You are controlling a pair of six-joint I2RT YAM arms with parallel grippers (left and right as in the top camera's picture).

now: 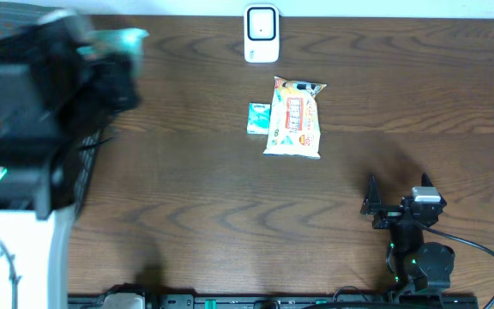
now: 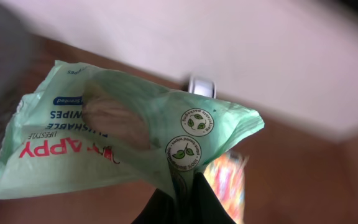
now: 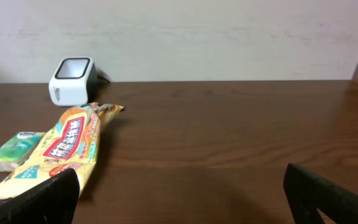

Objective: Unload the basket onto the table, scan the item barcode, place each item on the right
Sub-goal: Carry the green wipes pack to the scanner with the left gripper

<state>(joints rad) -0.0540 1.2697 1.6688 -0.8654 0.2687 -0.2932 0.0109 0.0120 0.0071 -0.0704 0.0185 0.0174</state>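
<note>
Left gripper [image 2: 188, 186] clamped on the wipes pack [image 2: 123, 130], jaws nipping one sealed edge at the pack's 5 o'clock in the left wrist view. The pack is up off the tabletop [image 1: 187, 172]. From overhead it's only a teal blur [image 1: 118, 39] at about 10 o'clock of the tabletop, with the left arm smeared by motion.

Pack look:
- soft pale mint-green film, crinkled and puffy
- print reads upside down to the wrist camera
- big red letters "APPY", blue text "WIPES" plus a small blue label band
- oval tan resealable flap near the middle
- two round white seals with green leaves toward 3 o'clock
- no barcode on the face shown

White scanner [image 1: 262, 34] upright at 12 o'clock of the tabletop, dark window on top. It peeks just behind the pack's top edge in the left wrist view [image 2: 202, 85].

Orange-and-yellow snack bag [image 1: 294, 118] lies flat at 6 o'clock from the scanner. A small green-white packet [image 1: 258, 118] sits just beside it on its 9 o'clock side; can't tell if they touch.

Right gripper [image 1: 399, 190] low at 4 o'clock of the tabletop, jaws spread wide, nothing between them, well apart from the items
</note>
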